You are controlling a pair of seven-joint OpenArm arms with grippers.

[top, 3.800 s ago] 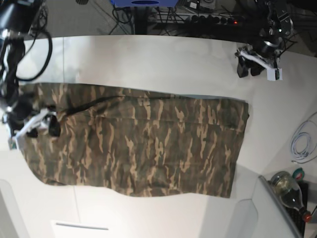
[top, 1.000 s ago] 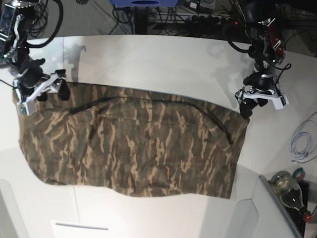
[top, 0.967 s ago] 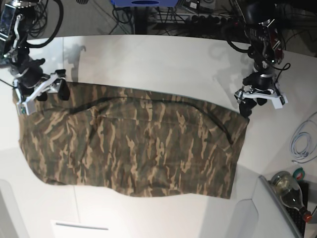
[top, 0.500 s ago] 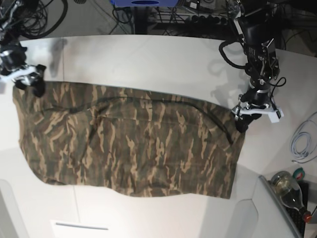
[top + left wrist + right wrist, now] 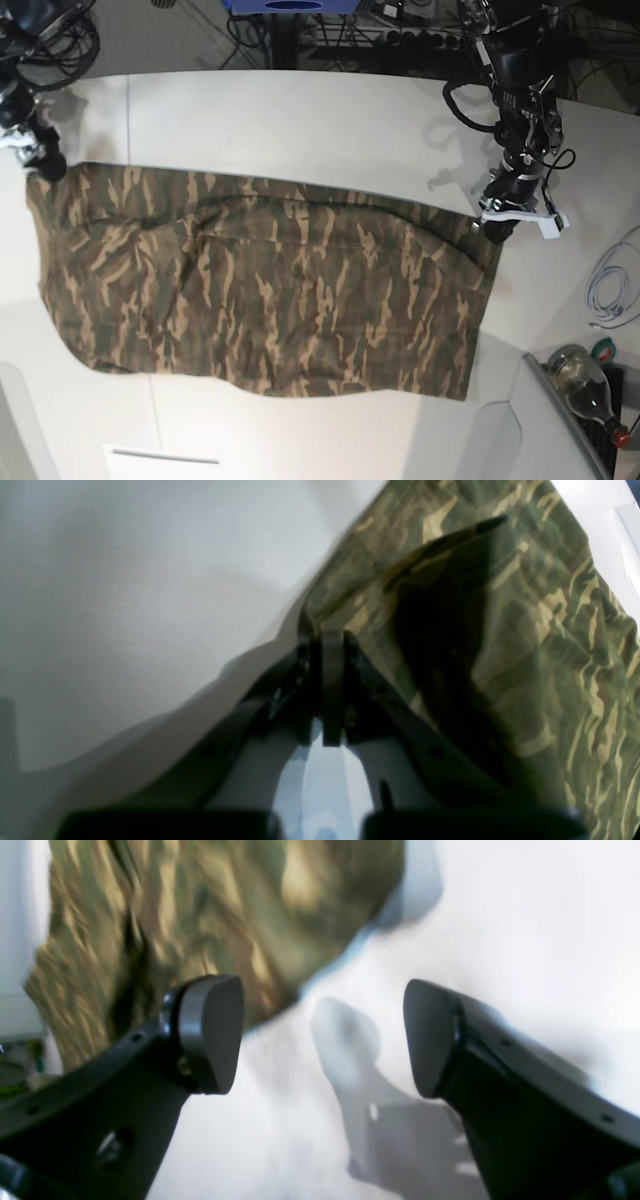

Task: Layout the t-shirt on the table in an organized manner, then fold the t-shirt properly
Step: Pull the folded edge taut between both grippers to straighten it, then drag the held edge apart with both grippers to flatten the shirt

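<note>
In the left wrist view, the left pincer [image 5: 332, 680] is seen pressed together at the edge of the t-shirt [image 5: 525, 630], with cloth caught between its tips; a raised fold runs away toward 1 o'clock, and bare tabletop [image 5: 125, 580] fills the side toward 10 o'clock. In the right wrist view, the right pincer [image 5: 322, 1035] is seen spread wide and holding nothing; blurred camouflage cloth [image 5: 200, 920] lies toward 11 o'clock of it, and white tabletop [image 5: 525, 915] lies under and beyond the tips. In the base view, the t-shirt [image 5: 270, 290] is spread as a broad band across the middle of the tabletop [image 5: 300, 120], already folded over along its length as far as can be judged. The left pincer [image 5: 497, 222] is set on the corner at 3 o'clock, and the right pincer [image 5: 40, 158] stands at the corner at 9 o'clock, just off the cloth. A cable [image 5: 610, 285] and a bottle [image 5: 585, 385] lie well apart toward 4 o'clock. The cloth is judged soft, light and limp: it should sag and wrinkle when lifted and drag rather than slide stiffly. Hold is best taken at the corners or hems, both layers together, so that the layers do not slip apart.
</note>
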